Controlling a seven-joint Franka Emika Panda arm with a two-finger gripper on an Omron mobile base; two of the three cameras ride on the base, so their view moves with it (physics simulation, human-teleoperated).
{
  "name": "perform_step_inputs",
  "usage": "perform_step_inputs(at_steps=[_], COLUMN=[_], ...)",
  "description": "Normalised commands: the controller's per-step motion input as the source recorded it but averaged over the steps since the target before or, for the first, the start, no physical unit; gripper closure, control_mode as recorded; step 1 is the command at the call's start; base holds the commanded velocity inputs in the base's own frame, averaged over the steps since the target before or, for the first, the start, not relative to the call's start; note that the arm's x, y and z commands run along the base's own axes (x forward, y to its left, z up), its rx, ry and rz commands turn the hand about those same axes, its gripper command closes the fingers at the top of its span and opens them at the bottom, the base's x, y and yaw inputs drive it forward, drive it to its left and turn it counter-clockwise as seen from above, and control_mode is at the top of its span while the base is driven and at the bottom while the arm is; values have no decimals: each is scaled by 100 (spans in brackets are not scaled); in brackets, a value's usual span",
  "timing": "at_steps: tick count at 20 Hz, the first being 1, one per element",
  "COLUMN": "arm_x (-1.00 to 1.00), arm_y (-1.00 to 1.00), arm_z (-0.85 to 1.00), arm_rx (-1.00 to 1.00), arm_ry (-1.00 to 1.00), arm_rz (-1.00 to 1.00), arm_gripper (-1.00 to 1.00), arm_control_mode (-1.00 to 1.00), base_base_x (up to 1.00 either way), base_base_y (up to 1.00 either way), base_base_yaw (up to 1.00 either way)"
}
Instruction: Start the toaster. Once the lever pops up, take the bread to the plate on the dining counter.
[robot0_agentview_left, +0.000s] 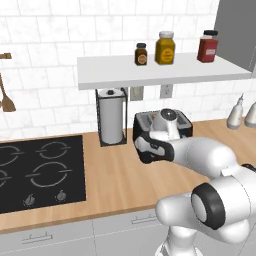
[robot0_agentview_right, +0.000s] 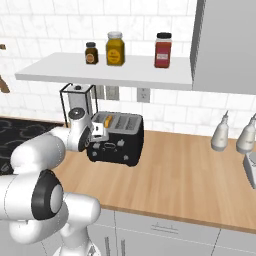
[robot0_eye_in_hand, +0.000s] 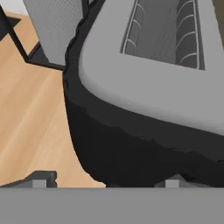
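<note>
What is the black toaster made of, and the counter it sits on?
The toaster looks like glossy black plastic or painted metal, with a duller grey top around its slots; it shines on its sides. The counter looks like light wood with a smooth finish, showing plank lines and grain.

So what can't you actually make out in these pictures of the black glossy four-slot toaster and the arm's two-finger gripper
- Toaster lever: left base view, the white arm covers the front of the black glossy four-slot toaster; hand view, the front runs off the bottom edge.
- Small yellow bread slice: right base view, only its top edge shows above the slot.
- Two-finger gripper: hand view, only the finger tips show, so contact with the toaster cannot be told.
</note>
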Motion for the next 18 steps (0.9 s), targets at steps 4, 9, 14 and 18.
perform_step_inputs(at_steps=[4,9,14,18], arm_x=[-15,-42,-50,-61], arm_y=[0,0,0,0], arm_z=[-94,-100,-100,-100], arm_rx=[0,0,0,0], arm_ry=[0,0,0,0], arm_rz=[0,-2,-8,-11], arm_gripper=[-100,-100,-100,-100], arm_control_mode=[-100,-100,-100,-100], base_base_x=[0,0,0,0], base_base_y=[0,0,0,0], base_base_yaw=[0,0,0,0])
